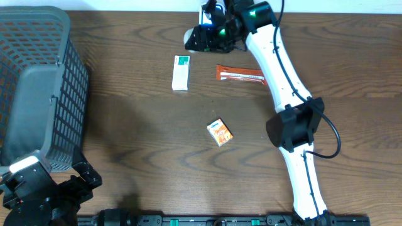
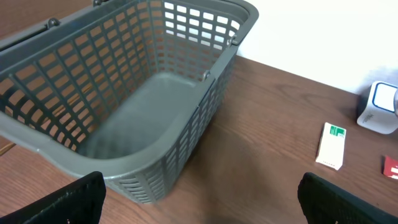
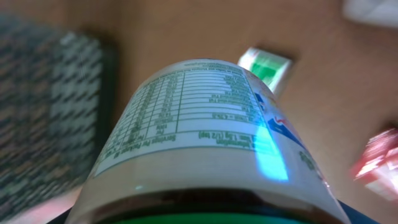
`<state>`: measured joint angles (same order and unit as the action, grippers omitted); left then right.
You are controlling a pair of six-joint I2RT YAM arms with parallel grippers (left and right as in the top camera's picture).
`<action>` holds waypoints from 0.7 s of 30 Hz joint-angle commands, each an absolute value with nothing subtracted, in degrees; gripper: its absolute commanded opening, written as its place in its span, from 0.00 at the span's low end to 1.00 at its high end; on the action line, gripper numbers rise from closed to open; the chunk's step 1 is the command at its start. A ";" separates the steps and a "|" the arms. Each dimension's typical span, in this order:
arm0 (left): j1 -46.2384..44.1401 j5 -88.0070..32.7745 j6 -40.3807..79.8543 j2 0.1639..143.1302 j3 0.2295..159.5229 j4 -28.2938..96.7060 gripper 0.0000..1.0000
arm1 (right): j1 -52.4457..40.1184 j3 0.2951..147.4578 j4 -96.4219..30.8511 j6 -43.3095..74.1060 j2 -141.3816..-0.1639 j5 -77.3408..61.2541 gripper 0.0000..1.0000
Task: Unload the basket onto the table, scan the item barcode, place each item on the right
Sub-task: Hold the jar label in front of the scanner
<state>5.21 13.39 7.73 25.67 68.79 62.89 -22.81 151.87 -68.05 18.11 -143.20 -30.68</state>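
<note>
Bottle [image 3: 205,143] label fills the right wrist view, a blue glint across its print. Stretched to the far edge of the bench [image 1: 138,132], the right arm's gripper [image 1: 212,30] grasps the bottle [image 1: 191,37] just beside the scanner. Near the basket [image 2: 205,93], the left gripper [image 2: 199,193] hangs released.

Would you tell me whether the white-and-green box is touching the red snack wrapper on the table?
Apart. The overhead view shows a strip of bare table between the white-and-green box and the red snack wrapper.
</note>
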 commanded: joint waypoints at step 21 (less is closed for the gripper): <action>5.41 13.04 8.19 25.80 68.45 62.98 1.00 | -25.91 152.99 -33.61 11.07 -151.48 10.50 0.42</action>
